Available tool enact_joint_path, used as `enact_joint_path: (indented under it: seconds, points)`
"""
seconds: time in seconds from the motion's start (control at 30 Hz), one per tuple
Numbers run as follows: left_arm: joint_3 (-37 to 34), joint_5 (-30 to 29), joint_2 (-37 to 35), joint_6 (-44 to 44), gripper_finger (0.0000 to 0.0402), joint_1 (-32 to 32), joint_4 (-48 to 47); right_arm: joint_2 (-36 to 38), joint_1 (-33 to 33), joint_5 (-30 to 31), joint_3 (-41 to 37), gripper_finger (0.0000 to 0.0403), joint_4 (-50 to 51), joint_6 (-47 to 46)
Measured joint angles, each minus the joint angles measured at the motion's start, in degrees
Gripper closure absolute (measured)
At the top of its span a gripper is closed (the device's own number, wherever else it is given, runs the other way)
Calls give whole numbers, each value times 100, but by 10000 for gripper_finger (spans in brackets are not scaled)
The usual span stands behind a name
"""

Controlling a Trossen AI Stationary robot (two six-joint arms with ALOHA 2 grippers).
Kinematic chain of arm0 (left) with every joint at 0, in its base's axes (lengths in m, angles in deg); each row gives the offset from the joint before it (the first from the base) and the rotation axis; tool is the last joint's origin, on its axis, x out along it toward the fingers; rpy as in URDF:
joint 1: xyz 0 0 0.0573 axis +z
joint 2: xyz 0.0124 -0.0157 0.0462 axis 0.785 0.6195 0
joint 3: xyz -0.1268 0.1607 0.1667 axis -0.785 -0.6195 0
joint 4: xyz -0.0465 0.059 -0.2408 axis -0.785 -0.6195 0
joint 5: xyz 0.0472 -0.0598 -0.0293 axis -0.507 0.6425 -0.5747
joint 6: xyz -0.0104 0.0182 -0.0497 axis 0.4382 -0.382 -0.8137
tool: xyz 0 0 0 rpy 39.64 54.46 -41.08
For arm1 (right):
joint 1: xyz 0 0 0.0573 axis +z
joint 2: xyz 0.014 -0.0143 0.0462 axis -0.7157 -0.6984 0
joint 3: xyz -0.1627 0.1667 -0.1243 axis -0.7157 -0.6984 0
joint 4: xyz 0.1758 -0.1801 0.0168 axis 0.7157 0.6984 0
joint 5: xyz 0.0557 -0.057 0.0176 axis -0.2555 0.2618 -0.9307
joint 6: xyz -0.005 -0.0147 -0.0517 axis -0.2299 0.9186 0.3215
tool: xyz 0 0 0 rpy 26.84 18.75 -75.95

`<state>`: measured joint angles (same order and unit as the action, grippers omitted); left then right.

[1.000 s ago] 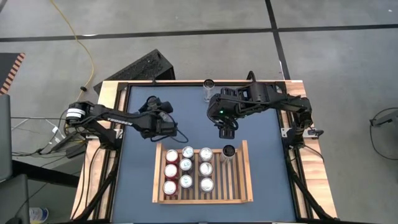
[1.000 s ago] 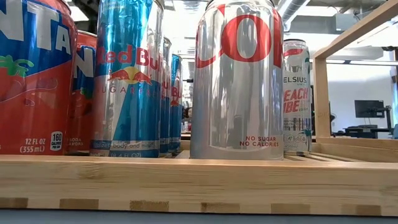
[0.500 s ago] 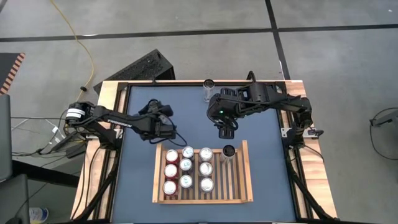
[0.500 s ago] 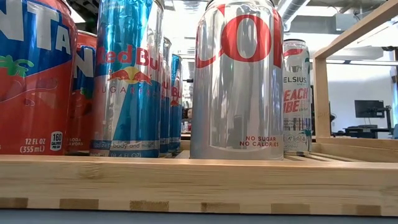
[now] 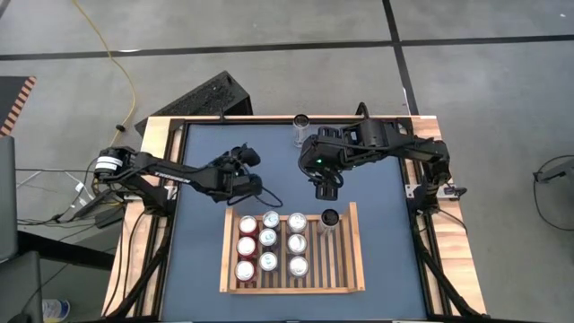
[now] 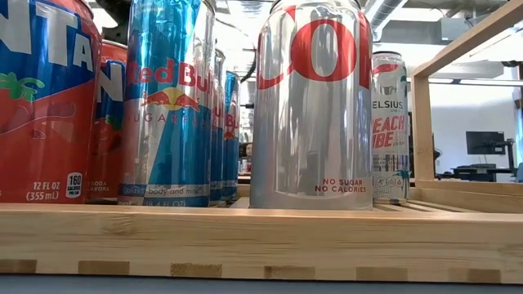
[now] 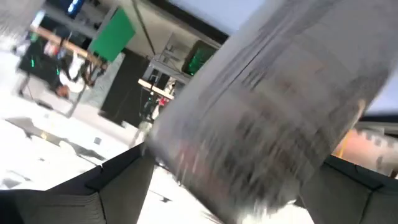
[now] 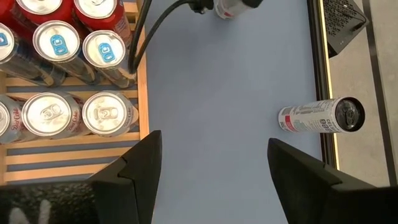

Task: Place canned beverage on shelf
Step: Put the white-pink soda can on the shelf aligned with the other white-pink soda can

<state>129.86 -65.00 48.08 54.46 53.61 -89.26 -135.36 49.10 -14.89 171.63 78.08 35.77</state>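
Observation:
The shelf [image 5: 352,256], a light-wood slatted tray, lies at the table's near middle and holds several upright cans [image 5: 267,239]. In the low view its front rim [image 6: 245,237] shows with the cans [image 6: 315,106] behind it. My left gripper [image 5: 250,174] stands open just beyond the shelf's far left corner. A blurred silver can [image 7: 267,106] sits between its fingers, and this can [image 8: 227,7] also shows in the right wrist view. My right gripper [image 5: 325,188] hangs open and empty above the table, beyond the shelf's far rim. My left gripper has one finger [image 7: 106,186] on each side of the can's body. The picture is blurred, and I cannot tell whether either finger touches the can.
One more can [image 5: 300,130] stands upright at the table's far edge; it also shows in the right wrist view [image 8: 320,116]. The shelf's right columns [image 5: 341,269] show bare slats. Bare blue tabletop [image 8: 224,112] lies between the shelf and the far can.
My left gripper has shifted a little toward the table's right, rolled about its own axis, and spread its fingers. My right arm has kept still.

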Motion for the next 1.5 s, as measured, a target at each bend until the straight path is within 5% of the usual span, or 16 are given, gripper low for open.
enact_joint_path:
  seconds: [0.5, 0.7, 0.8, 1.07, 1.5]
  points:
    - [679, 1111, 0, -1613, 59, -38, -516, -2, 0, -17, 0, 143, 34, 17]
    - [1413, 3780, -57, -3674, 60, 275, -2032, -2, 0, -20, 0, 143, 38, -26]
    - [1926, 4848, -61, -3930, 64, 498, -2196, -2, 0, -20, 0, 143, 39, -2]
    - [2785, 6220, 572, -4942, 65, 1241, -2255, -2, 0, -17, 0, 143, 41, -26]
    - [2808, 6152, 1800, -5540, 65, 1709, -1647, -2, 36, -15, 0, 143, 42, 2]
